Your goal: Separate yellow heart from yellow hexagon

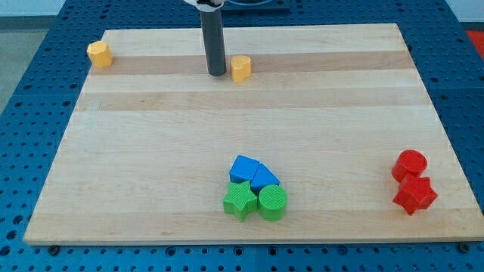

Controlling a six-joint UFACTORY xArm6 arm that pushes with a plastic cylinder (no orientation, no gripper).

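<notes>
Wooden board (151, 151) on blue perforated table (30, 91); no containers.

Eight blocks: two blue, cube (243, 168) and triangle (264, 177); two green, star (240, 201) and cylinder (272, 202), clustered at view's bottom centre; two red, cylinder (410, 165) and star (414, 196), at view's right.

Two yellow, well apart: hexagon (99, 54) at view's top left, heart (240, 68) at top centre.

Rod upright, no jaws to tell of; my tip (217, 73) just beside heart, on its view's left.

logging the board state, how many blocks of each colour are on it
yellow: 2, the hexagon at the view's top left and the heart just right of my tip
blue: 2
green: 2
red: 2
total: 8
</notes>
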